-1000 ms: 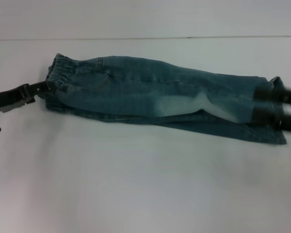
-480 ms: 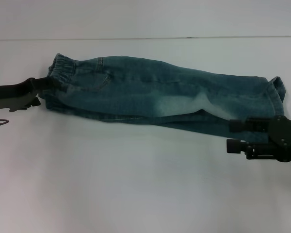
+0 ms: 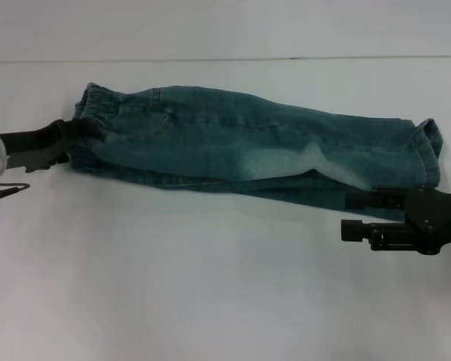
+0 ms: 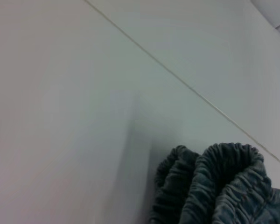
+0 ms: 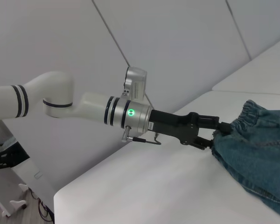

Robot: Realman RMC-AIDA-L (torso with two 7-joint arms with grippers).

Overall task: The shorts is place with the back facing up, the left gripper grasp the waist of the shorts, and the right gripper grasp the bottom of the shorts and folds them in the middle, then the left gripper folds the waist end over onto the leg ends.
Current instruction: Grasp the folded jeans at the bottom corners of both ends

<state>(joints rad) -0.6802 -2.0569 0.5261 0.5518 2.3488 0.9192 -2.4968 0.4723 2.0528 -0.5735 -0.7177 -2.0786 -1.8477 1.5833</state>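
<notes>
The shorts [image 3: 255, 147] lay folded lengthwise on the white table [image 3: 210, 286], stretched from the robot's left to its right, elastic waist [image 3: 90, 113] at the left end and leg ends [image 3: 425, 147] at the right. A lower layer of denim stuck out along the near edge beneath the upper one, and a pale worn patch showed near the middle.

The left gripper [image 3: 79, 131] was at the waist end, its dark fingers reaching into the gathered band. In the right wrist view the left gripper [image 5: 214, 135] showed both fingers touching the fabric edge, not yet closed on it, though the contact itself was hard to make out. The left wrist view showed only the bunched waistband [image 4: 214, 186] rising at the frame's edge against the bare table; none of that arm's own fingers appeared there.

The right gripper [image 3: 348, 216] hung just in front of the leg ends, off the cloth, its two fingers parted one above the other with nothing between them. Its body was cut off by the frame's right edge. A thin cable [image 3: 4, 190] hung from the left arm.
</notes>
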